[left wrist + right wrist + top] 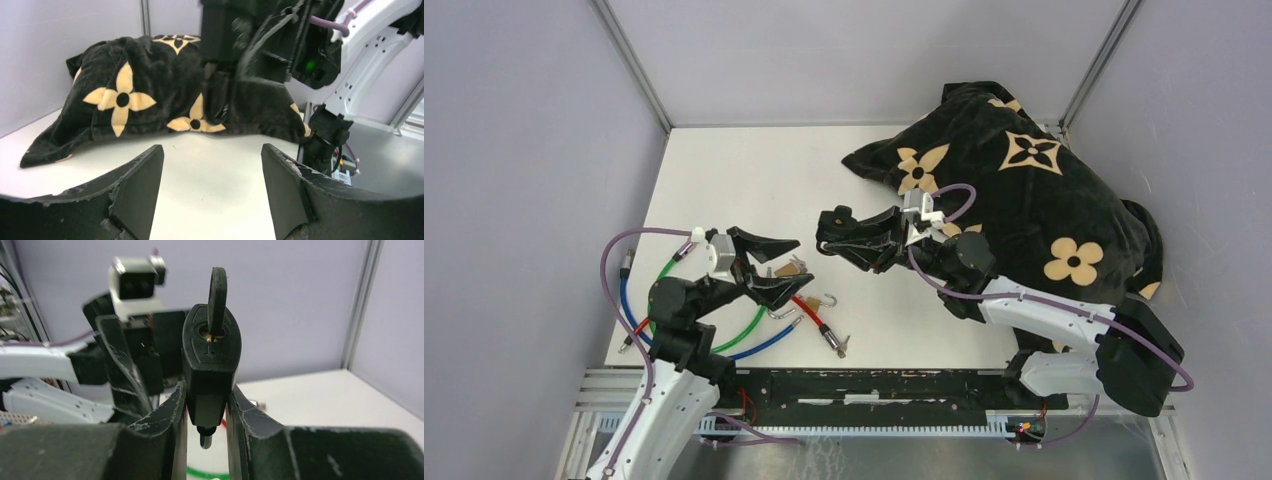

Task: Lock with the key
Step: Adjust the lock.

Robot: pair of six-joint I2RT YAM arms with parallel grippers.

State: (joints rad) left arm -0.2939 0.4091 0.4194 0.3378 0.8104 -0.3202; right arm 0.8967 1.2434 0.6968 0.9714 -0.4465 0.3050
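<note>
Okay, near edge, lower left of the top view: green cable (746, 333), blue cable (769, 345) and red cable (810, 309) lie looped on the worktop (754, 170). Left end effector (776, 265) hovers over them, released, jaws spread wide, nothing between. Centre frame: right end effector (206, 405) clenched on the black lock (211, 352), fingers (167, 415) pinching its flanks. Key (217, 292) sits in the keyway, head sticking out toward the top of the wrist frame. Far back, upper right — a black blanket (1024, 190) with tan flowers, heaped.
</note>
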